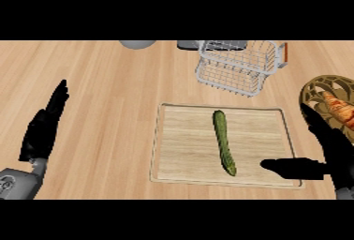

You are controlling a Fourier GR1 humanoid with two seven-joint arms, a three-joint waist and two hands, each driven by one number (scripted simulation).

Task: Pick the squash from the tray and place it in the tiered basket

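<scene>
1. Green long slim squash (223,143) lies front to back mid pale rectangular wooden tray (181,154), untouched
2. White wire tiered basket (239,65) stands just past the tray's far edge
3. Black right hand (335,159) hovers at tray's right edge, fingers straight, thumb stretched toward the squash's near end, gap between
4. Black left hand (43,129) rests released over the light wooden counter (104,84), well left of tray

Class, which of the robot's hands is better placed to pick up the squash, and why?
The right hand: it is at the tray's edge, thumb over the corner near the squash, and the basket stands on that side. The left hand rests open, off the tray.
</scene>
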